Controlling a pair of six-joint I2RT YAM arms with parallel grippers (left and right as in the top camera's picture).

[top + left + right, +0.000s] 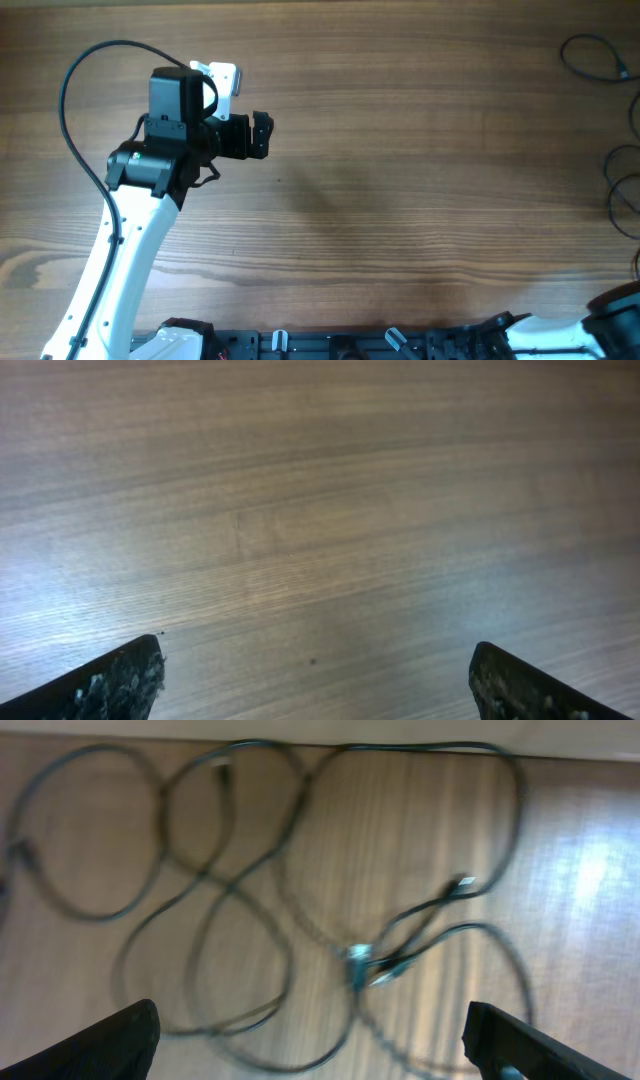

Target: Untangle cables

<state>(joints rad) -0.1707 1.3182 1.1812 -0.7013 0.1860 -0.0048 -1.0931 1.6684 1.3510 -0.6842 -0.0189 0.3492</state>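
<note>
A brown wood-grain desk (400, 150) fills the overhead view. The task's thin dark cables (611, 185) lie at the desk's far right edge. From above only a small loop near the far right corner and a few curved strands further along that edge can be seen, and part of them runs out of the picture.

The right wrist view is blurred. It shows the cables spread flat on the desk in loose loops that cross each other. Several strands meet in a knot around a small pale plug end (365, 962), and another tiny plug tip (461, 885) lies just beyond it. The right claw (310, 1020) hangs above these loops. Its two black fingers stand wide apart at the lower corners of the view and pinch nothing. Seen from above, the white and black right arm (615, 305) sits at the desk's near right corner.

The white left arm (130, 250) rises from the desk's near left side. Its black left claw (264, 135) is over the far left part of the desk, well apart from the cables. In the left wrist view this claw is also spread, with bare wood between its fingers (120, 680).
</note>
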